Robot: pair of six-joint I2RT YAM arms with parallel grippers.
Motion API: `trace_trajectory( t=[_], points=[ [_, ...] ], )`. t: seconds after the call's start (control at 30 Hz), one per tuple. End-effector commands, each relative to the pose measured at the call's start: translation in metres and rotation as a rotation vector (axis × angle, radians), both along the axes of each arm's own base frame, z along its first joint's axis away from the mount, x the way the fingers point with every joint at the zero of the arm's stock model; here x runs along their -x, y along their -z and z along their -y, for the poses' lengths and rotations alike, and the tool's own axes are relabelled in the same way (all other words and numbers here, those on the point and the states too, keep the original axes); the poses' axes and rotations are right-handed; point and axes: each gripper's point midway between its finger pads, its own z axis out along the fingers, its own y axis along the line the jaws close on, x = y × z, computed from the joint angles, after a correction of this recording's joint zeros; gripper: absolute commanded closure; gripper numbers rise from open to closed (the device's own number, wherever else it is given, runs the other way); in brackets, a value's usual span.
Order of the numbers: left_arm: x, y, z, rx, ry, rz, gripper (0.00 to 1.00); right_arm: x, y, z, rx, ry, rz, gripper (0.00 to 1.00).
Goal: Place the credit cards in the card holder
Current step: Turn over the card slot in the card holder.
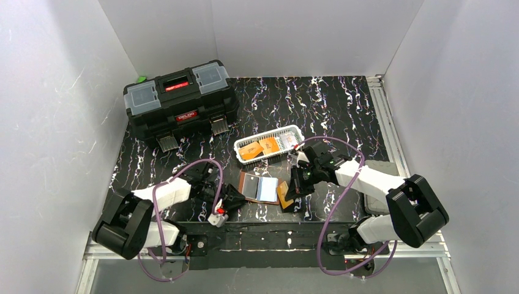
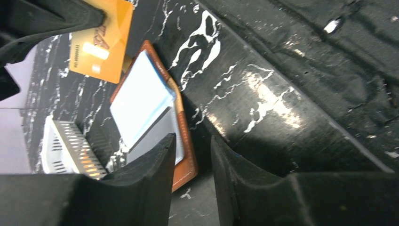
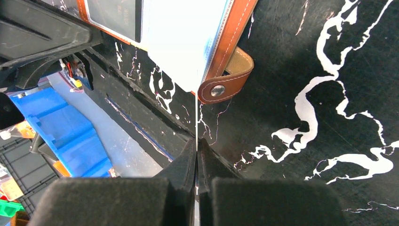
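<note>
The brown leather card holder point(image 1: 258, 187) lies open near the table's front edge, its clear sleeves up. My right gripper point(image 1: 292, 188) is at its right side, shut on an orange credit card point(image 1: 285, 197). In the right wrist view that card point(image 3: 196, 117) shows edge-on as a thin line. It runs from my right gripper point(image 3: 196, 141) up to the card holder point(image 3: 235, 28) beside the snap tab point(image 3: 226, 80). My left gripper point(image 2: 193, 141) stands open at the card holder's point(image 2: 186, 160) left end, one finger over a sleeve. The held card point(image 2: 101, 44) shows beyond.
A white slotted basket point(image 1: 269, 145) behind the holder has more orange cards point(image 1: 260, 148) in it. A big black toolbox point(image 1: 180, 101) stands at the back left. Blue bins point(image 3: 70, 136) show below the table's front edge in the right wrist view.
</note>
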Motion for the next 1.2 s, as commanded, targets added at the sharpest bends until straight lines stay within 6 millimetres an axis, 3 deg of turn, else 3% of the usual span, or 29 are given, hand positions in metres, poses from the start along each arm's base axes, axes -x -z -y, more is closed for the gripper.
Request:
trace_trajectory(
  t=[0.0, 0.17, 0.53, 0.8, 1.17],
  points=[
    [-0.012, -0.038, 0.018, 0.170, 0.177, 0.380, 0.62, -0.002, 0.000, -0.001, -0.006, -0.004, 0.000, 0.99],
    [-0.021, -0.043, 0.018, 0.157, 0.142, 0.401, 0.49, -0.005, 0.000, -0.004, -0.008, -0.012, -0.005, 0.99],
    [-0.073, -0.023, 0.013, 0.085, 0.081, 0.460, 0.47, -0.007, 0.005, -0.007, -0.007, -0.025, -0.023, 0.99],
    [-0.066, -0.021, 0.008, 0.073, 0.132, 0.419, 0.49, -0.015, 0.000, -0.016, -0.048, -0.018, -0.009, 0.99],
    [-0.054, -0.013, 0.006, 0.073, 0.161, 0.378, 0.56, -0.030, -0.029, -0.037, -0.160, -0.044, 0.044, 0.99]
  ],
)
